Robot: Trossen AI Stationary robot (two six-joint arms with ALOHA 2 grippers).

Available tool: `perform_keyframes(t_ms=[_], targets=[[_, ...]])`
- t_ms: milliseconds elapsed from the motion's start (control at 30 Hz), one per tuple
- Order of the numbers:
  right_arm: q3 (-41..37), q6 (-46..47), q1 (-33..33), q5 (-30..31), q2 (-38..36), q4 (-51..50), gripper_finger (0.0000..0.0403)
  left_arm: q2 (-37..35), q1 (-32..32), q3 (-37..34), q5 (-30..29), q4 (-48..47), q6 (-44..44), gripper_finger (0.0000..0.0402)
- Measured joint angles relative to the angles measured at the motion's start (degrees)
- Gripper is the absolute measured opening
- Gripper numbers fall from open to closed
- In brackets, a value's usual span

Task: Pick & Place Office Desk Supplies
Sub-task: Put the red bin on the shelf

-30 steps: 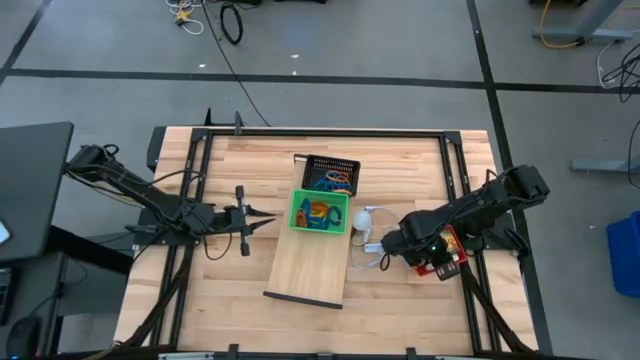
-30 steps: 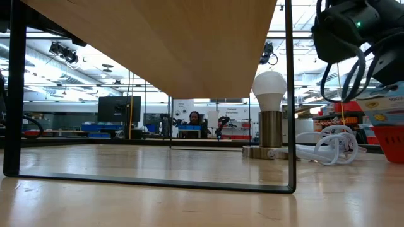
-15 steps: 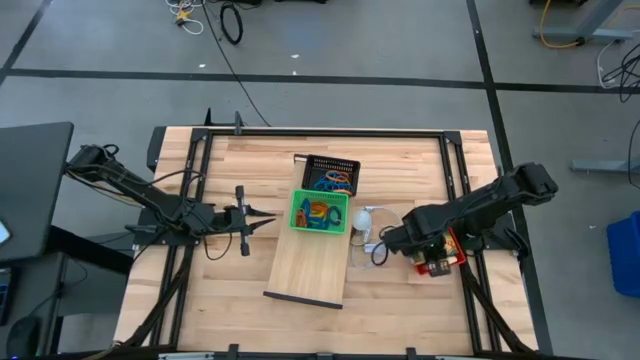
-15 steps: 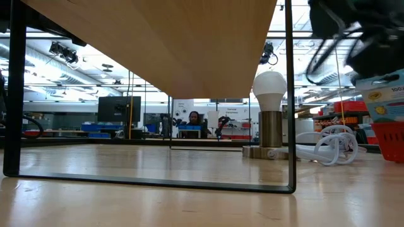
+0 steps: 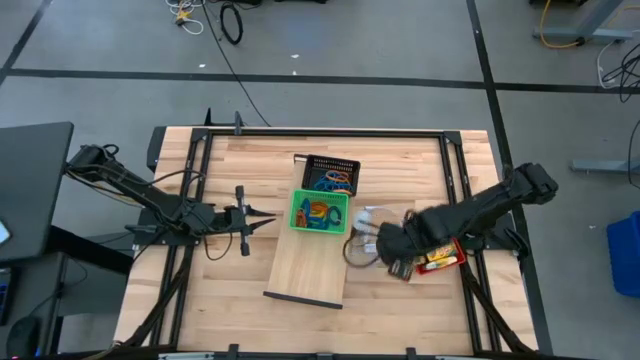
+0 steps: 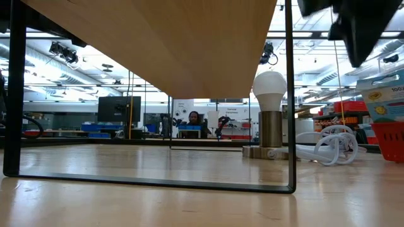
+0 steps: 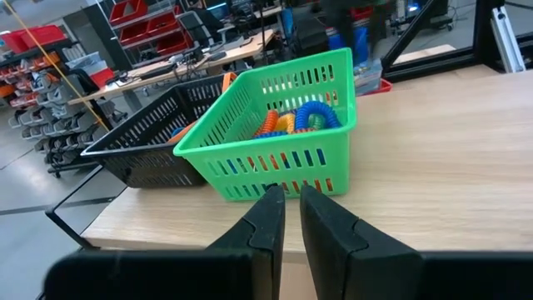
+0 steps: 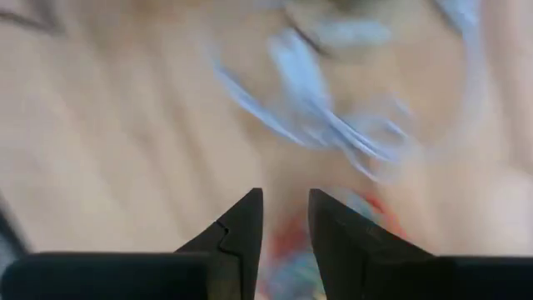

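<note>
The left pincer (image 5: 270, 216) hangs over the pale wooden tabletop (image 5: 250, 160) on the left side, pointing toward the middle, its two dark fingers (image 7: 268, 218) drawn almost together with only a thin slit between them and nothing in that slit. Just ahead of it sits the green plastic mesh tray (image 7: 275, 137), resting on the upper end of the long pale wooden board (image 5: 310, 268). Inside the tray there's a tangle of coiled loop-shaped clips, blue, orange and yellow (image 7: 298, 119). Touching it on the far side is the black mesh tray (image 5: 331, 174), and more coloured loops (image 5: 336, 181) show in there from above.

Moving right, off the board's edge, a white bulb on a short metal base (image 6: 270, 120) stands upright on the tabletop, with a pale coiled cable (image 6: 331, 146) lying beside it. The right pincer (image 5: 372, 241) hovers over this patch, just right of the board. Its dark fingers (image 8: 241, 225) stand a little apart with a clear gap, and a red and teal patch shows between and behind them; its wrist view is blurred, giving also pale streaks over wood.

Farther right, partly under the right arm, is a red mesh tray (image 6: 386, 140) with a small card box (image 6: 382, 101) standing in it.
</note>
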Motion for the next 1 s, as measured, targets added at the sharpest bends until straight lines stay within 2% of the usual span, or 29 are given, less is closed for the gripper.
perform_keyframes(t_ms=[133,233,500,667,1000], targets=[[-0.19,7.28,5.89,2.89,3.2,12.64,0.0105,0.0,0.0,0.0,-0.02,-0.44,1.17,0.005],[-0.23,12.89,10.18,4.78,7.34,17.94,0.0101,-0.02,0.0,0.0,0.0,-0.46,1.6,0.005],[3.66,22.83,17.97,5.25,21.6,19.5,0.0059,0.0,0.0,0.0,0.15,-0.46,2.93,0.005],[6.22,19.47,18.8,1.19,26.7,22.2,0.0042,-0.02,0.02,0.0,0.17,0.34,4.14,0.005],[6.22,14.93,16.78,-4.64,27.47,26.37,0.0023,0.0,0.0,0.0,0.17,0.79,4.32,0.005]])
